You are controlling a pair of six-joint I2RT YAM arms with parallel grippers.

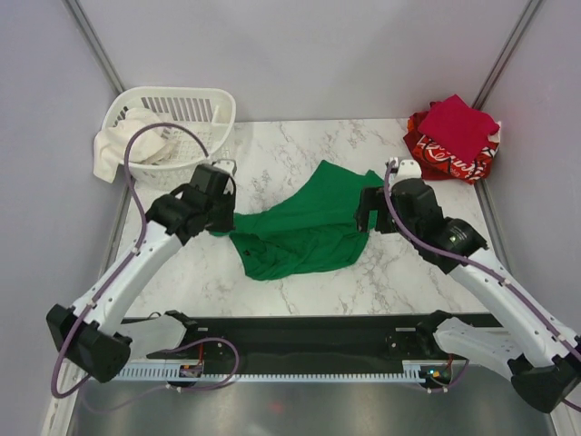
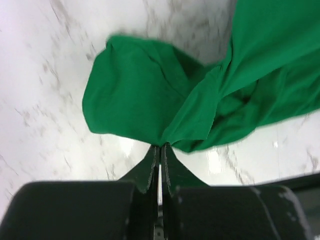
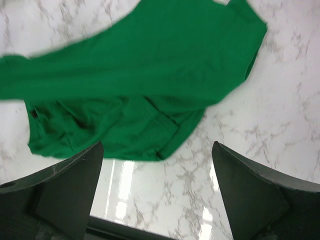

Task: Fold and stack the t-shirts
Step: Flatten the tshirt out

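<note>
A bright green t-shirt (image 1: pixel 304 227) lies crumpled in the middle of the marble table (image 1: pixel 272 163). My left gripper (image 1: pixel 227 218) is shut on its left edge; in the left wrist view the closed tips (image 2: pixel 160 146) pinch a fold of the green cloth (image 2: pixel 145 90), which is drawn out toward them. My right gripper (image 1: pixel 368 211) hovers open over the shirt's right side. In the right wrist view its gripper (image 3: pixel 157 145) has nothing between the fingers, and the green shirt (image 3: pixel 130 75) lies beyond them. A folded crimson t-shirt (image 1: pixel 457 125) rests on a red printed one (image 1: pixel 445 162) at the back right.
A white slatted basket (image 1: pixel 191 109) stands at the back left with a white cloth (image 1: pixel 123 145) hanging over its rim. Grey walls close in the table at the back and on both sides. A black rail (image 1: pixel 309 331) runs along the near edge.
</note>
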